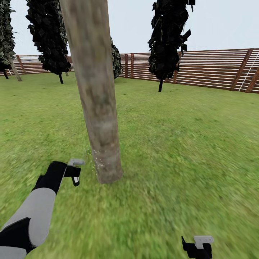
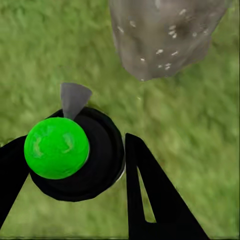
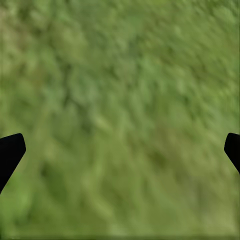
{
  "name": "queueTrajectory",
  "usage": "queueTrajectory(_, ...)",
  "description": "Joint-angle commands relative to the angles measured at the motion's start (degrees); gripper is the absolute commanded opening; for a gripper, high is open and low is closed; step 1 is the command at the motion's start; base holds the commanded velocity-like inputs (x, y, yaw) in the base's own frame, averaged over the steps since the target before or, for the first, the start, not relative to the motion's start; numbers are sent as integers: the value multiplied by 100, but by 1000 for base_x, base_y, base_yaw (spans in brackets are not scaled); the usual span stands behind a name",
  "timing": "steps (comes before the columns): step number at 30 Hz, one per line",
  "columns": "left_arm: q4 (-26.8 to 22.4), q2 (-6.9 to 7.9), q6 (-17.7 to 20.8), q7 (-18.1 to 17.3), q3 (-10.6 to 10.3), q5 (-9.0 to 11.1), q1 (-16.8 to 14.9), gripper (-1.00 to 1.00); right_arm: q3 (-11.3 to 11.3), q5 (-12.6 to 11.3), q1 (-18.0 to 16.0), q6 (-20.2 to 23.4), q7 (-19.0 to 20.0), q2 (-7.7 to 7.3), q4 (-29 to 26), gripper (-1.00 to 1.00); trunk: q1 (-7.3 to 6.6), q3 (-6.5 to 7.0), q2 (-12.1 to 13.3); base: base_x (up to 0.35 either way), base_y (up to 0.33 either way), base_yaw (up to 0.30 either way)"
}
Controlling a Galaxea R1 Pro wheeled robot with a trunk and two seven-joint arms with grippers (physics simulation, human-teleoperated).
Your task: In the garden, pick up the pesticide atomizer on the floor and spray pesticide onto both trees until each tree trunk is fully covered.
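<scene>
A thick mottled grey-tan tree trunk (image 1: 95, 90) rises from the lawn just ahead of me, leaning slightly. White specks (image 1: 99, 160) dot its base, also seen on the tree trunk (image 2: 160, 35) in the left wrist view. My left gripper (image 1: 74, 176) hangs low, a short way left of the trunk's foot. In the left wrist view the left gripper (image 2: 75, 150) is shut on the pesticide atomizer (image 2: 57, 147), a black body with a bright green round top and a grey nozzle (image 2: 75, 97) aimed toward the trunk. My right gripper (image 1: 197, 248) is open over bare grass, its fingertips (image 3: 12, 147) wide apart.
Green lawn (image 1: 187, 144) spreads all around. A brown slatted fence (image 1: 208, 68) runs along the back. Dark thin-stemmed trees stand at the back right (image 1: 167, 39) and back left (image 1: 48, 36). A pale slim trunk (image 1: 14, 70) leans at the far left.
</scene>
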Motion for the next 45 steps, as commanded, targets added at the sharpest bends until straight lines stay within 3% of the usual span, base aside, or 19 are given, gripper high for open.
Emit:
queueTrajectory(1,-24,-8,-10,-49,27,-33,63,-100,-38,60,-5,-23,-16,0,8,100,-1,-4,-2,0,-116,0)
queueTrajectory(6,-40,-49,-160,358,70,312,233,-100,-38,59,-5,-24,-16,0,8,100,-1,-4,-2,0,-242,169)
queueTrajectory(8,33,-57,-715,903,75,592,422,-100,-38,59,-5,-24,-16,0,6,100,-1,-4,-2,3,-270,244)
queueTrajectory(10,54,-66,-934,1131,75,800,549,-100,-38,59,-5,-24,-16,0,3,100,-1,-4,-2,37,-271,116)
queueTrajectory(12,72,-96,-1077,1375,68,1136,728,-100,-38,59,-5,-24,-16,0,4,100,-1,-4,-2,69,-271,33)
queueTrajectory(13,71,-101,-1096,1413,56,1187,778,-100,-38,59,-5,-24,-16,0,6,100,-1,-4,-2,80,-271,10)
queueTrajectory(20,3,-89,-1124,1524,28,1206,996,-100,-38,68,-5,-24,-16,0,8,100,-1,-4,-2,81,-271,2)
queueTrajectory(23,48,-109,-1125,2059,23,1255,1031,-100,-38,66,-5,-24,-16,0,8,100,-1,-4,-2,45,-271,0)
queueTrajectory(26,57,-153,-1118,2155,26,1265,1034,-100,-38,68,-5,-24,-16,0,8,100,-1,-4,-2,8,-271,0)
queueTrajectory(34,60,-336,-1125,2197,30,1268,1034,-100,-30,68,-5,-24,-16,0,8,100,-1,-4,-2,7,-271,165)
queueTrajectory(45,60,-334,-1125,2191,48,1276,1034,-100,-33,68,-5,-24,-16,0,8,100,-1,-4,-2,171,-238,252)
